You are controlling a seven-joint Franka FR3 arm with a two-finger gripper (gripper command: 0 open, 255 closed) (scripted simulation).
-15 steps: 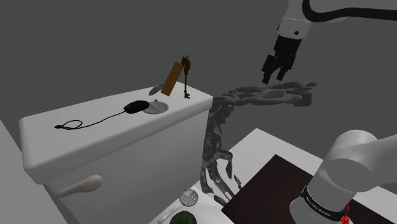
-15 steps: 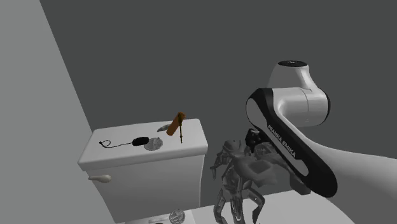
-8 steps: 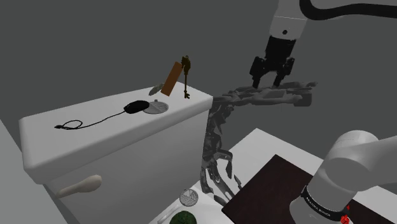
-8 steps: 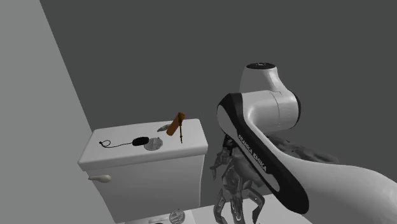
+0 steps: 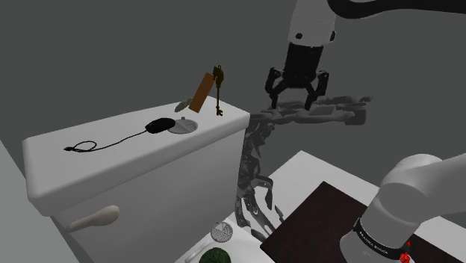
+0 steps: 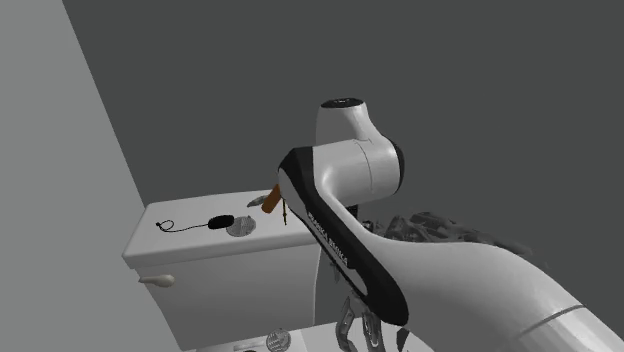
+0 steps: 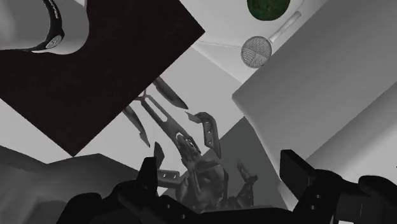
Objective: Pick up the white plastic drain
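Note:
A small round pale grey drain disc [image 5: 183,126] lies flat on the white toilet tank lid [image 5: 89,157], beside a black pod with a cord [image 5: 157,126]. The disc [image 6: 241,227] also appears in the second exterior view. My gripper [image 5: 293,98] hangs open in the air, well off to the shoulder view's right of the tank and above a dark grey tangled metal thing [image 5: 321,112]. In the wrist view the gripper [image 7: 224,167] has its fingers wide apart, nothing between them, and that metal tangle [image 7: 197,162] beneath it.
A brown stick [image 5: 199,92] and a dark key-like piece [image 5: 217,90] stand at the lid's far corner. Lower down, a second round meshed disc [image 5: 221,232] lies by a green object [image 5: 214,256]. The dark brown stand top [image 5: 314,224] is at the lower right.
The arm has swung toward the shoulder view's left, carrying the gripper closer to the tank and turning it about its axis. It stayed open. Nothing on the lid moved.

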